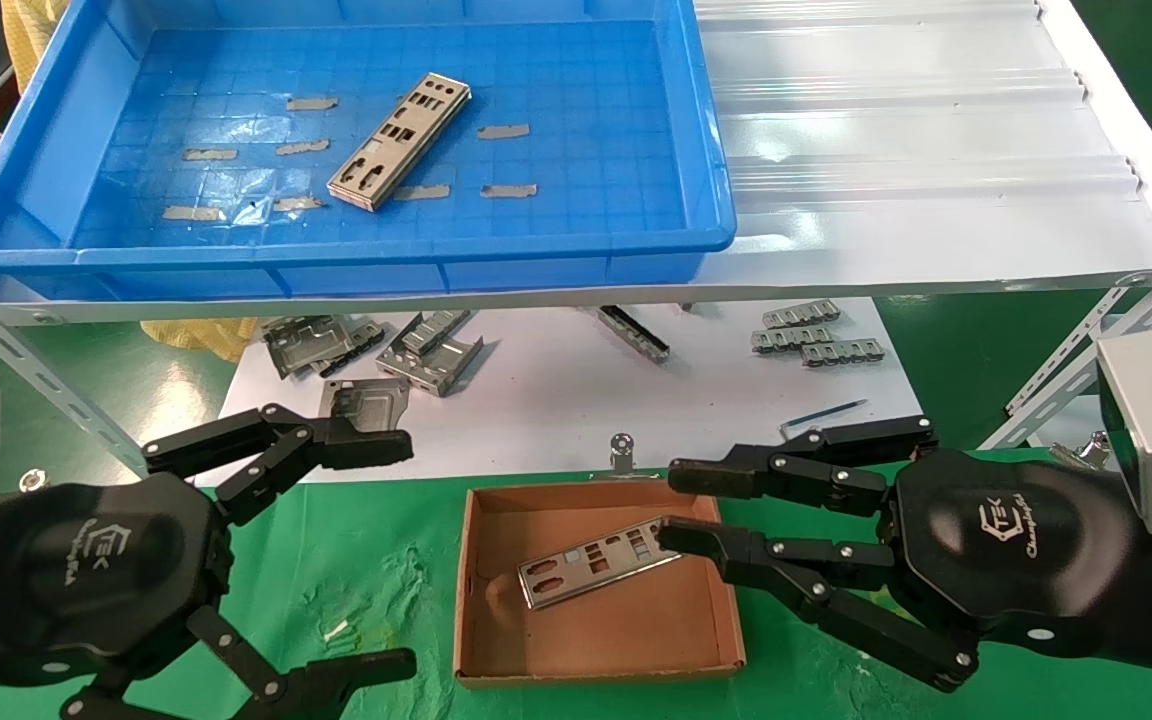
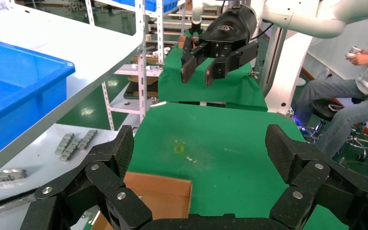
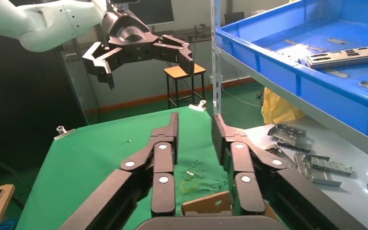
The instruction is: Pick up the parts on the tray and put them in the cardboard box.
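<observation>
A stack of silver parts (image 1: 399, 142) lies at an angle on the floor of the blue tray (image 1: 716, 170), also seen in the right wrist view as the stack (image 3: 347, 55) in the tray (image 3: 278, 67). Another part (image 1: 596, 562) rests in the cardboard box (image 1: 481, 600) on the green cloth. My right gripper (image 1: 674, 505) hovers partly closed and closing over the box's right side, its lower fingertip at the plate's end, with nothing between the fingers (image 3: 172, 132). Left of the box, my left gripper (image 1: 398, 555) stands wide open and empty. The box corner (image 2: 158, 194) shows in the left wrist view.
Bent grey brackets (image 1: 376, 350) and small slotted strips (image 1: 816, 335) lie on the white lower board. A white ribbed panel (image 1: 916, 150) sits right of the tray. A metal clip (image 1: 622, 450) stands behind the box. A seated person (image 2: 359, 96) is off to the side.
</observation>
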Available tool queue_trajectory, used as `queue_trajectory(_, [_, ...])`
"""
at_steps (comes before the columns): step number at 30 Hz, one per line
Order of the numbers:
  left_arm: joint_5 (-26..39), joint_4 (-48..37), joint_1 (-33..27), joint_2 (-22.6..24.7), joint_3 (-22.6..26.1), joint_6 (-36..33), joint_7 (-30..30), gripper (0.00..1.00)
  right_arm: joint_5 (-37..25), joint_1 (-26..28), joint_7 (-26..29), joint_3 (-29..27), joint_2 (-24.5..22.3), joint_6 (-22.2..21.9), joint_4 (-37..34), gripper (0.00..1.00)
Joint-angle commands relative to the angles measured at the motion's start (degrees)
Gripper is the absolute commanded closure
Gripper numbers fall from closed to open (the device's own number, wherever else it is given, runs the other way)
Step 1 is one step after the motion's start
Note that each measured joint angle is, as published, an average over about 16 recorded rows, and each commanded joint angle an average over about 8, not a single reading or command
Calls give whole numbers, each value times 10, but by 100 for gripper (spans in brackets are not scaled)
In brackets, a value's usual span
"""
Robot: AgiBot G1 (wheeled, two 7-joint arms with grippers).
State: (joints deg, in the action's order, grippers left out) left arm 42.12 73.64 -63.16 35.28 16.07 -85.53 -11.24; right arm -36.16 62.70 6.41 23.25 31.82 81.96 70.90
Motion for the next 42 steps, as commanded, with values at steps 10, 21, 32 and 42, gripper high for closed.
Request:
queue_trajectory(10, [65, -38, -134, 37, 25, 19, -34, 0, 0, 0, 0, 0, 0, 0, 0, 100])
queue_trajectory(21, [219, -287, -337, 164, 93, 78, -20, 0, 0, 0, 0, 0, 0, 0, 0, 100])
queue_trajectory(32, [325, -543, -469, 292, 141, 197, 64, 0, 0, 0, 0, 0, 0, 0, 0, 100])
queue_trajectory(42, [368, -674, -508, 371, 159, 346, 93, 0, 0, 0, 0, 0, 0, 0, 0, 39])
